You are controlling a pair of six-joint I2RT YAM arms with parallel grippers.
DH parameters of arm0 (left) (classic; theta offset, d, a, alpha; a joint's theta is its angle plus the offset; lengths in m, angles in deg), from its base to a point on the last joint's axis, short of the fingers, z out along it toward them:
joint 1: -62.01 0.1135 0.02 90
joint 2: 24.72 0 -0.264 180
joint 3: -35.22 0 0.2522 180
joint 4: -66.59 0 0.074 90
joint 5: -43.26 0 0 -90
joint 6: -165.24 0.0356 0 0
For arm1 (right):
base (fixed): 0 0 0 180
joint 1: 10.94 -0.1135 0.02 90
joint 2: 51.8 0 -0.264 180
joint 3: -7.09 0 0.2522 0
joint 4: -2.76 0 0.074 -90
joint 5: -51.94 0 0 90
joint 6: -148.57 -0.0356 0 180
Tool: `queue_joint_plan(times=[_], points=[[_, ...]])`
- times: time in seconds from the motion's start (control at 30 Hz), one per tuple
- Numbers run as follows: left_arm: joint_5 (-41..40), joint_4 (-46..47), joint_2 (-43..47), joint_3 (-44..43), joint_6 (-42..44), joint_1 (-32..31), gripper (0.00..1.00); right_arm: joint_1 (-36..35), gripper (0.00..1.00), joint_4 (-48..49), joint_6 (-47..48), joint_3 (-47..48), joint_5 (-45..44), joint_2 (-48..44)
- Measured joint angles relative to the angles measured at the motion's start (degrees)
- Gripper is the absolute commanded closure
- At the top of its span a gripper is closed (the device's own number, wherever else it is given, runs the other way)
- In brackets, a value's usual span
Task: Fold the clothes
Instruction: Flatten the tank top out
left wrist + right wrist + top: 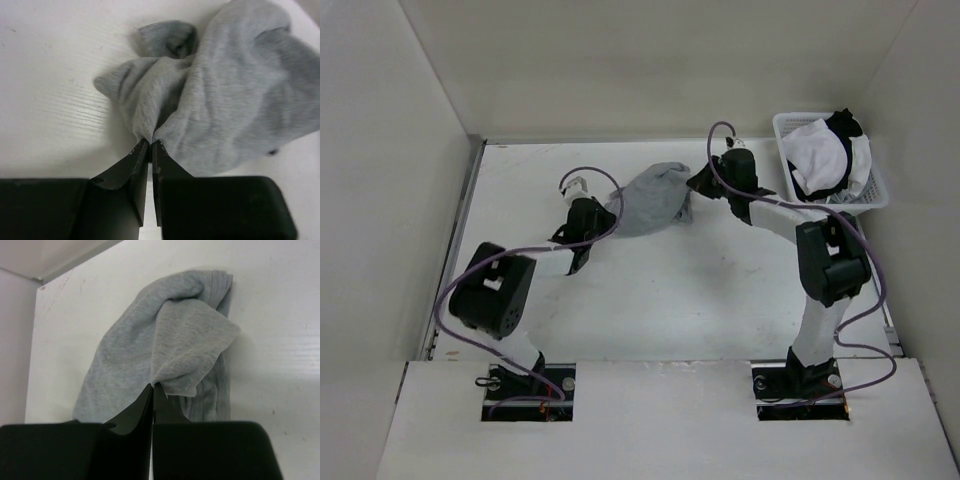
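Note:
The clothes (655,198), one heather-grey T-shirt, lie bunched on the white table (670,300) between my two grippers. My left gripper (610,207) sits at the shirt's left edge, and the left wrist view shows this gripper (150,142) shut, pinching a fold of the grey fabric (225,100) at its tips. My right gripper (695,183) is at the shirt's right edge. Seen from the right wrist, that gripper (153,386) is shut on a raised flap of the shirt (170,345).
A white plastic basket (876,190) holding a white garment with black trim (825,155) stands at the back right corner. White walls (380,180) close in the table on three sides.

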Motion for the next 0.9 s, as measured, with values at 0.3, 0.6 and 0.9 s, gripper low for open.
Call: queue_joint_plan(times=[0.3,0.6,0.9], points=[[-0.6,-13.1,42.1,1.6,0.0,-7.2,0.96,-4.9,0.98,-8.9,6.5,-10.6,-3.7,-28.5],[-4.3,-28.6,60.5,2.5,0.1,-11.0,0.92,-13.4,0.95,-13.5,11.3,-12.1,-7.2,-54.9],[-3.0,-29.1,47.1,12.6,-1.9,-5.8,0.93,-5.2,1.0,-13.3,9.7,3.7,-3.9,-9.4]])
